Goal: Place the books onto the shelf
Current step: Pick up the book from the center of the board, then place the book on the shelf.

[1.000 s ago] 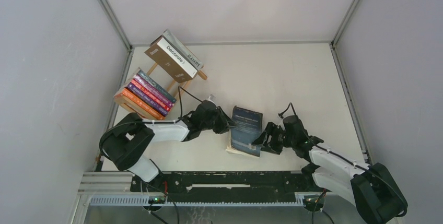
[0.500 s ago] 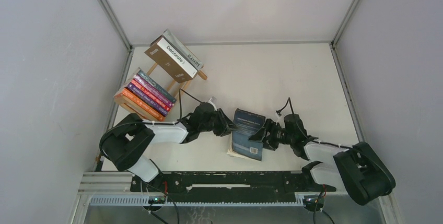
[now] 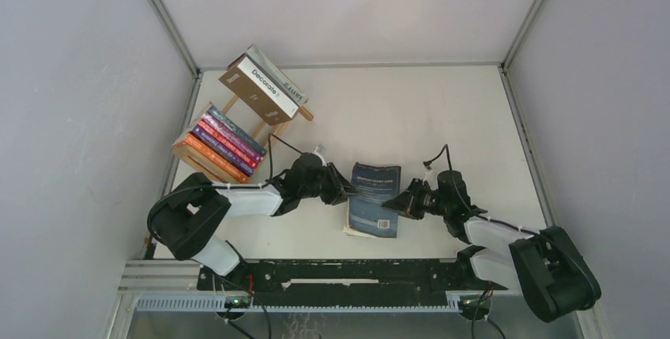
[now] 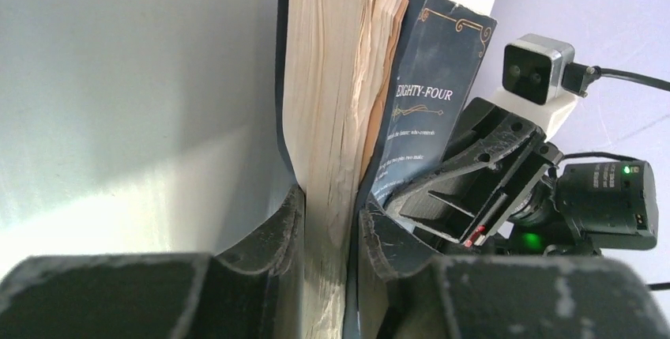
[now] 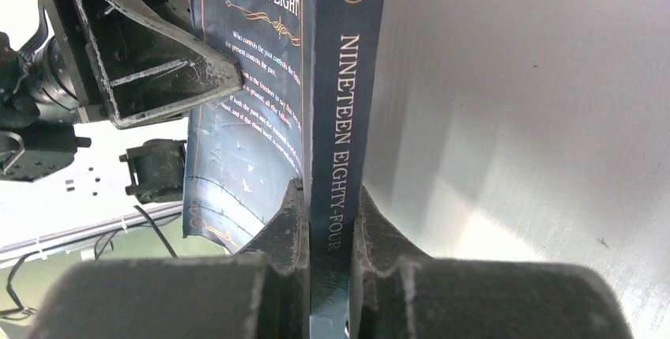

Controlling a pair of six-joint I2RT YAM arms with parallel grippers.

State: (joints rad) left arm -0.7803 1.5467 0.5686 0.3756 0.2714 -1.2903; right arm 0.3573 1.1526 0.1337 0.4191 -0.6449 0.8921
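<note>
1. While both grippers clamp it, blue book (image 3: 374,199) sits near the near edge of the desk (image 3: 442,118), roughly mid-width, between the two arms.
2. left gripper (image 3: 345,191): clenched on the page edge, on the book's left side. Its wrist cam shows one finger on each face of the page block, pressed tight.
3. Back cover flares off the pages at the end away from the left fingers. "EIGHTY-FOUR" is readable on it.
4. right gripper (image 3: 395,204): clenched on the spine, on the book's right side, toward its near end. Its wrist cam shows a finger on each side of the spine, with the title "NINETEEN EIGHTY-FOUR" running up between them.
5. Grippers face each other across the book; each shows in the other's wrist cam.
6. Can't tell whether the book lies flat on the desk or is raised off it.
7. shelf (image 3: 305,114): far-left corner of the desk, set at an angle to the edges, well apart from the blue book.
8. Far end of shelf: brown book (image 3: 257,90) with white title, and grey-white book (image 3: 276,74) just behind it, touching.
9. Near end of shelf, by the left edge: paperbacks (image 3: 221,149) packed side by side, with teal, purple, red and orange spines.
</note>
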